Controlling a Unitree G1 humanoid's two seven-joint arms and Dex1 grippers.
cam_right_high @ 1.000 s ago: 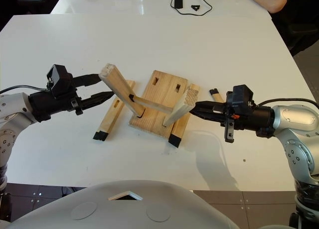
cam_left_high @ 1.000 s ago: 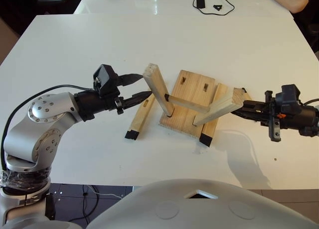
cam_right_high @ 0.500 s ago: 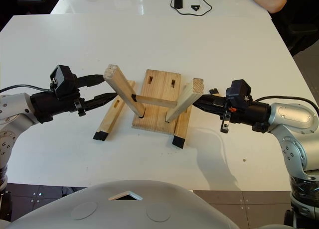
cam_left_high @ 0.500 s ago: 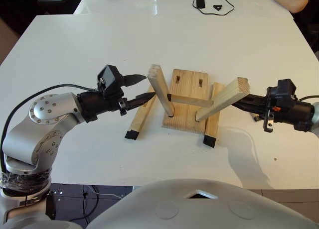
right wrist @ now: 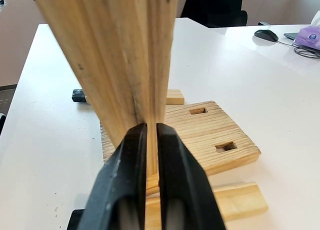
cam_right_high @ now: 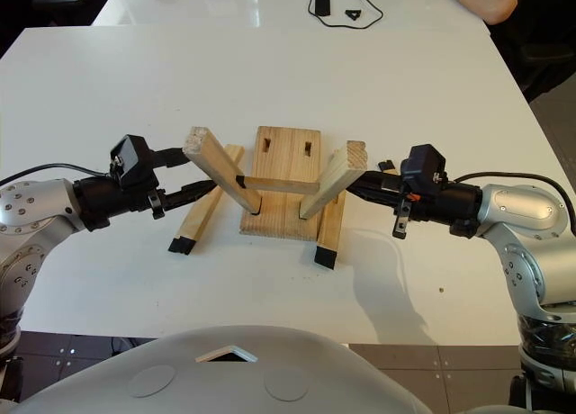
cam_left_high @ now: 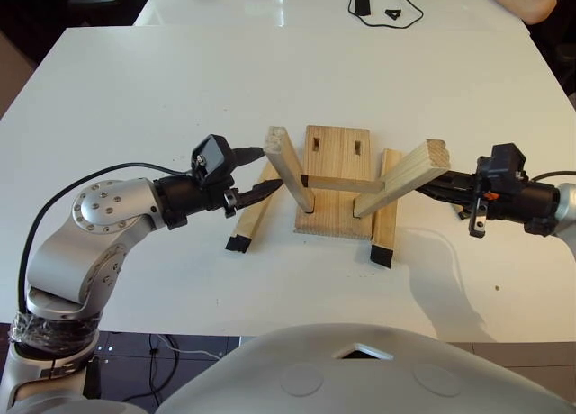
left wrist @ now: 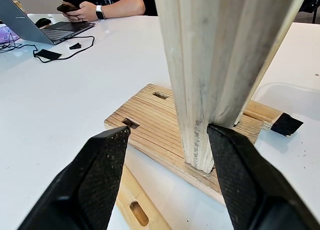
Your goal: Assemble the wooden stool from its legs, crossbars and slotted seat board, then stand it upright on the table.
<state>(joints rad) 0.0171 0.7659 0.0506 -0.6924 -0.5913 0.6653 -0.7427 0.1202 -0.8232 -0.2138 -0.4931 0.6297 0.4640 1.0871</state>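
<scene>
Your left gripper (cam_left_high: 264,169) gapes just short of the pale slanted wooden leg (cam_left_high: 286,166) mid-frame; your right gripper (right wrist: 148,132) is shut, empty, against the other slanted leg (cam_left_high: 405,175). White table (cam_left_high: 135,90) edges sit well away.

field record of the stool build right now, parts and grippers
seat: slotted wooden seat board flat on white table
fitted: left tilted wooden leg and right tilted wooden leg standing in the board, thin wooden crossbar joining them
loose: two black-tipped wooden legs flat beside the board
left gripper: jaws open just short of left tilted wooden leg
right gripper: jaws shut, empty, against right tilted wooden leg
</scene>
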